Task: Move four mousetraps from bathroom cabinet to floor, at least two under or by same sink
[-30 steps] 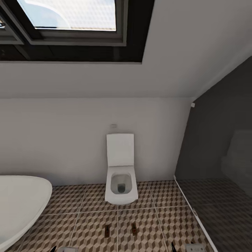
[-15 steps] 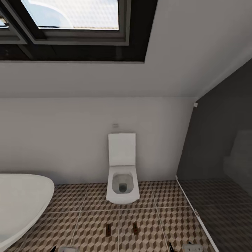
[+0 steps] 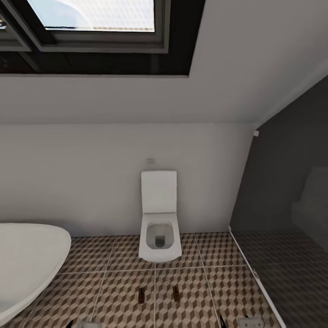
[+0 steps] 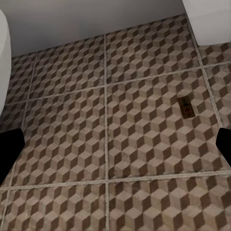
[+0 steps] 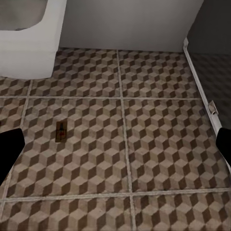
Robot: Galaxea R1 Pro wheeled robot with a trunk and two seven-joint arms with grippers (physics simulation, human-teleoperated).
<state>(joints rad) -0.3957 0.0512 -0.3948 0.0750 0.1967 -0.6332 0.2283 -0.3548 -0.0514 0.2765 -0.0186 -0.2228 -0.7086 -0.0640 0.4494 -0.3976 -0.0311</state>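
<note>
Two mousetraps lie flat on the cube-patterned bathroom floor [image 3: 114, 291], in front of the toilet: the left mousetrap [image 3: 141, 295] and the right mousetrap [image 3: 176, 294], a tile's width apart. The left wrist view holds one mousetrap [image 4: 186, 106] ahead of my left gripper [image 4: 115, 147], which hangs open above the tiles with nothing in it. My right gripper [image 5: 115, 147] is likewise open over the floor, with a mousetrap [image 5: 61, 131] ahead of it. The cabinet and the bathroom sink are out of view.
A white boxy toilet [image 3: 158, 228] stands against the back wall. The white rounded bathtub [image 3: 27, 259] takes up the left side. A dark glass shower partition [image 3: 282, 218] with a white floor rail [image 5: 198, 77] closes off the right. A skylight [image 3: 91, 18] sits overhead.
The whole head view has shifted slightly, so the camera moved. The two mousetraps lie where they were on the floor.
</note>
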